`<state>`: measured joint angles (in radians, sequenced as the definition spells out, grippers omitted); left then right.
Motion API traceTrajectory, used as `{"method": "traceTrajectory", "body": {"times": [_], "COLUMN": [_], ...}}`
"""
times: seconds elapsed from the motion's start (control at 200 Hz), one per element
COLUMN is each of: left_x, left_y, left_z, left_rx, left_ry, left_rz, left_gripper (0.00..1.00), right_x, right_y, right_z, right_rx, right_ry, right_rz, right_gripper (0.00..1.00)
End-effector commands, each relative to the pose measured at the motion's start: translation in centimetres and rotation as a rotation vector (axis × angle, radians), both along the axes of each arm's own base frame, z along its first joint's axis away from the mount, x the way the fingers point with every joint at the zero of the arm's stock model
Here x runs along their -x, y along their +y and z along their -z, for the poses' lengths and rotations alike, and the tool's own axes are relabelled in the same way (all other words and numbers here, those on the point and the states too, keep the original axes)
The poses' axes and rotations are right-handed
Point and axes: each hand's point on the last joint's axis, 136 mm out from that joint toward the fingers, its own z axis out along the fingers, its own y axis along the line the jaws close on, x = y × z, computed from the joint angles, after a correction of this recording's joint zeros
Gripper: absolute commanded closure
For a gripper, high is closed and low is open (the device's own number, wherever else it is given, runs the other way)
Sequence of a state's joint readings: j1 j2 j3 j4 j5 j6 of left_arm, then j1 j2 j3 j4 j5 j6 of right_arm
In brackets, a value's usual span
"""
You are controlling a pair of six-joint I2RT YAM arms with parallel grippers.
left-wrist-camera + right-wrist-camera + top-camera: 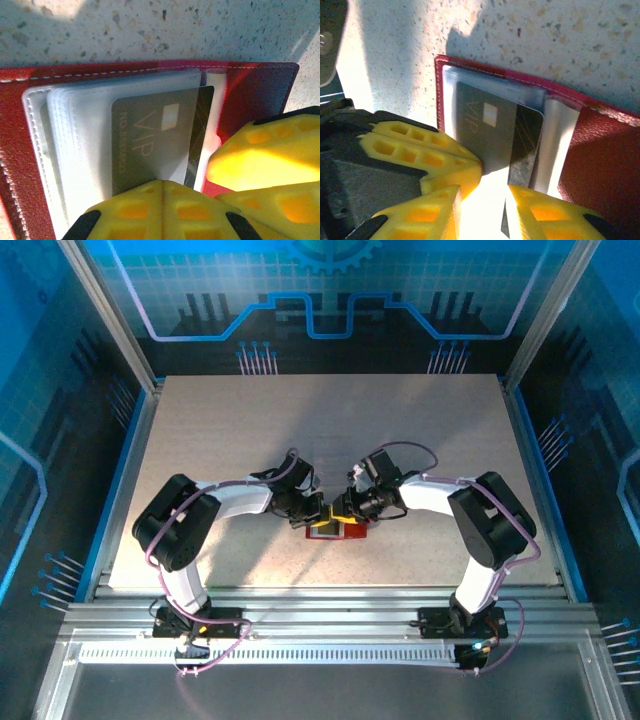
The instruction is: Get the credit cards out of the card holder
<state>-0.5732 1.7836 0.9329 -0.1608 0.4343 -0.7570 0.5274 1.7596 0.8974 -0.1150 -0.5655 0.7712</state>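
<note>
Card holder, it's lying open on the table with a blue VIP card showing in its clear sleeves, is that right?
Not quite: the left wrist view shows the VIP card is dark grey, not blue. The card holder does lie open on the table, card in its clear sleeves.

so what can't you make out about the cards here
Top view: card holder mostly under the arms; cards too small.
Left wrist view: VIP card, bottom edge hidden under the left tool; grip unclear.
Right wrist view: same VIP card, lower end lost in glare by the right tool.
</note>
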Motion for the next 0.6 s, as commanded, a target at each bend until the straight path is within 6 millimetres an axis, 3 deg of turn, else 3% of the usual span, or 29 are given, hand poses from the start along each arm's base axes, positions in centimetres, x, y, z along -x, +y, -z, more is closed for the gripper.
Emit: {"method": "traceTrajectory", "body": {"times": [0.0,0.085,0.595], "left_x": [0.9,0.9,0.9], "left_y": [0.7,0.7,0.6], "left_z": [0.6,0.7,0.7], "left_rx": [-0.024,-0.025,-0.023], "left_ry": [0.031,0.032,0.036], "left_rz": [0.012,0.014,0.017], "left_gripper": [0.94,0.94,0.94], "right_x": [-0.1,0.7,1.0], "right_y": [0.0,-0.6,-1.3], "right_z": [-1.0,0.0,2.0], "right_rx": [-0.037,-0.018,0.034], "right_ry": [-0.006,0.023,0.045], "right_rz": [0.011,0.011,0.007], "right_gripper": [0.71,0.71,0.71]}}
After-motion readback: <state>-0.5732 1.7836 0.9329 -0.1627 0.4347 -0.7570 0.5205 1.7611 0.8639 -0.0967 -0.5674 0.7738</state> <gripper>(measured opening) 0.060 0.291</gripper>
